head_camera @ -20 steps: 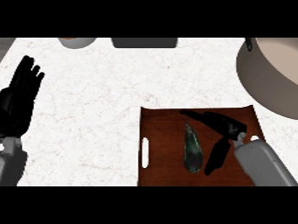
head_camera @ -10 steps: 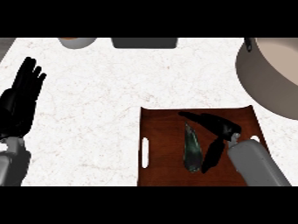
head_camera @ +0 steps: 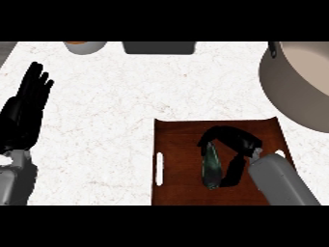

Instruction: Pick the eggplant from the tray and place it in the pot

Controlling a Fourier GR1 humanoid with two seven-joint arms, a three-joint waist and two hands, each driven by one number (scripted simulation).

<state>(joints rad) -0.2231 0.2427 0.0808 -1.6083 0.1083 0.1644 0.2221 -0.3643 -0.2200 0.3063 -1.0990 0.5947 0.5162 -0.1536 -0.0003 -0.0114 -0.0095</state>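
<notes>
One tray (head_camera: 177, 193), one eggplant (head_camera: 211, 166), one pot (head_camera: 306, 82) and two hands were in view, plus two smaller items at the far edge. The brown tray sat nearest, right of centre, its near side cut off by the view's lower edge; a white handle slot showed on its left rim and another on its right, partly behind the right forearm. The eggplant lay on the tray's middle, long axis running near to far, one end toward the far rim. The right hand (head_camera: 231, 142) arched over it, fingers curled past the far end and down the left side, thumb along the right side; whether they touched the eggplant could not be told. Bare tray floor lay to the eggplant's left. The left hand (head_camera: 20, 116) rested at the left edge, fingers straight, together, pointing far. Open white counter (head_camera: 138, 91) stretched between the two hands. The large pot stood far right, just beyond the tray's far-right corner, cut off by the right edge. A grey bowl (head_camera: 86, 47) and a dark container (head_camera: 159, 47) sat at the far edge.
</notes>
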